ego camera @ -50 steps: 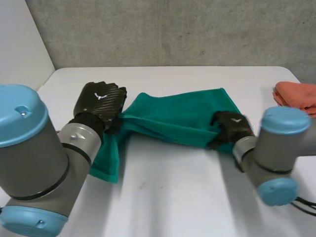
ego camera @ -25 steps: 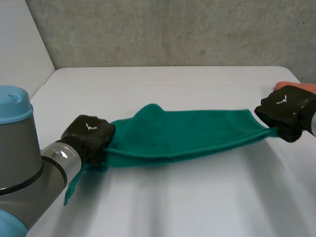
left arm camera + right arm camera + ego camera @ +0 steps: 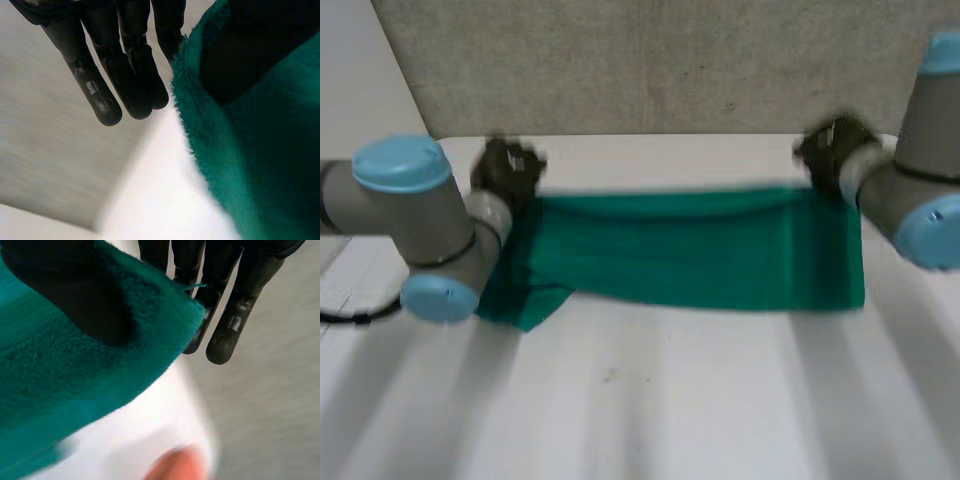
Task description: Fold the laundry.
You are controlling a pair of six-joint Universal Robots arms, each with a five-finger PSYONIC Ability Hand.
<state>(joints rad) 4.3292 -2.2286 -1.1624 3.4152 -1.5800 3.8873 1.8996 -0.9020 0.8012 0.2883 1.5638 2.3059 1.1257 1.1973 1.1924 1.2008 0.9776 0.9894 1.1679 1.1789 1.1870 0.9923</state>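
A green towel (image 3: pixel 690 250) is stretched out wide between the two hands above the white bench (image 3: pixel 670 400), its top edge pulled nearly straight and the rest hanging down as a flat sheet. The left hand (image 3: pixel 507 168) has the top corner at its own side and the right hand (image 3: pixel 830 150) has the opposite top corner, both hands raised near the far edge of the bench in front of a grey wall (image 3: pixel 650 60). The lower corner under the left arm is bunched into a small fold; whether the bottom edge touches the bench cannot be told.

In the left wrist view, the left hand's fingers (image 3: pixel 125 65) are straight and close together on one face of the towel's edge (image 3: pixel 200 125), with the thumb a dark shape on the other face, so the cloth is pinched between them. The right wrist view shows the same hold: the thumb lies across the near face of the towel corner (image 3: pixel 150 315), and the straight fingers (image 3: pixel 225 305) reach past behind it. Below that hand, an orange cloth (image 3: pixel 175 465) lies on the bench.
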